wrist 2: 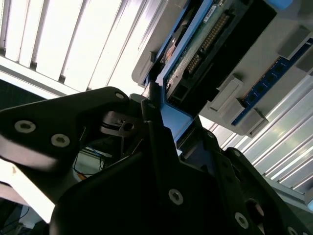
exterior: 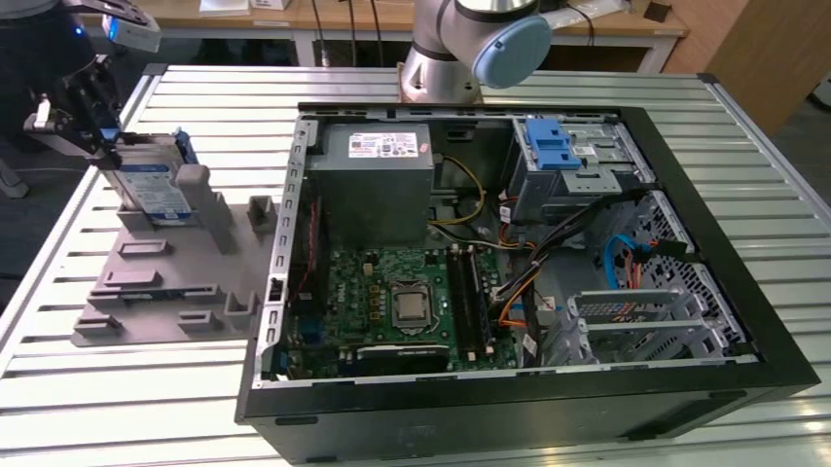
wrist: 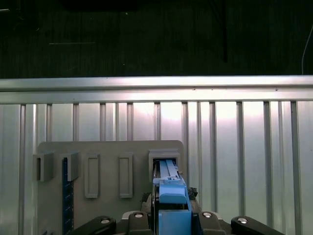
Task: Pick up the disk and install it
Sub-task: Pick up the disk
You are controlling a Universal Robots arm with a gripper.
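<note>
1. The disk (exterior: 146, 185) stands on edge in the grey holder (exterior: 156, 282) on the bench (exterior: 130, 389), at the exterior view's left, with its label face turned toward the exterior camera.
2. Its long axis runs upright.
3. The gripper (exterior: 107, 151) has its fingers (wrist 2: 154, 122) pinching the disk's blue bracket.

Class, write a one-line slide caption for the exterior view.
Robot gripper grasps the upright disk in the grey holder, beside an open computer case on a slatted table.
</note>
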